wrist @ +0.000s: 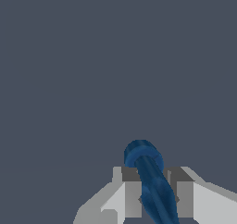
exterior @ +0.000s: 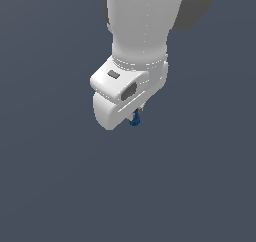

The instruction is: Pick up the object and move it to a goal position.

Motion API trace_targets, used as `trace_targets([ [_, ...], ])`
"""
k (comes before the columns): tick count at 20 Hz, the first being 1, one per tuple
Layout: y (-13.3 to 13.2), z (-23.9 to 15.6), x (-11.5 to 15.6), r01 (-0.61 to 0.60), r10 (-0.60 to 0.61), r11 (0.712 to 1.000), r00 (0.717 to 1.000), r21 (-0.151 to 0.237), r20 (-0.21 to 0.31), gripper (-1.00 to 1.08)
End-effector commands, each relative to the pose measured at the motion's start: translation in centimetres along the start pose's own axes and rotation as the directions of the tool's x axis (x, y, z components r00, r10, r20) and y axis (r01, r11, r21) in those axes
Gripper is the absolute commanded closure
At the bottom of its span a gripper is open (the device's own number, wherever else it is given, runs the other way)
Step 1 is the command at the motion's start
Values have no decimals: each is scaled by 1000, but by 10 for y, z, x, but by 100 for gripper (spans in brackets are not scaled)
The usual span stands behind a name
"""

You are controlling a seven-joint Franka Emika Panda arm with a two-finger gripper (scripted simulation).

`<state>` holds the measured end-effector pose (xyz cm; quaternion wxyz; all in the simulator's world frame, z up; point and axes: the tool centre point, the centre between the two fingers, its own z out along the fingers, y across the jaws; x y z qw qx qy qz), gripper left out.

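Here the object (wrist: 150,181) is dark blue, long and lumpy, with a round end. It sits pinched between the two fingers (wrist: 132,195) of the gripper (exterior: 136,117), poking out below the white arm (exterior: 140,31).

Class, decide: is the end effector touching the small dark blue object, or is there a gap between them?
Touching. In the wrist view the dark blue object sits squeezed between the end effector fingers, both pads pressed against its sides with no gap.

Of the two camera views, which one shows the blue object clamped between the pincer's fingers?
The wrist view: the blue object sits between both fingers. The exterior view shows only a blue speck beneath the pincer.
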<state>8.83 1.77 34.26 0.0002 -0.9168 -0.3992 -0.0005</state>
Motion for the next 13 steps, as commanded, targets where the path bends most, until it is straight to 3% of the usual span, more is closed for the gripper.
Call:
trace_targets([
  [1, 4, -9, 1, 0, 0, 1000, 1000, 1, 1, 108],
  [13, 12, -24, 3, 0, 0, 1000, 1000, 0, 1, 108],
])
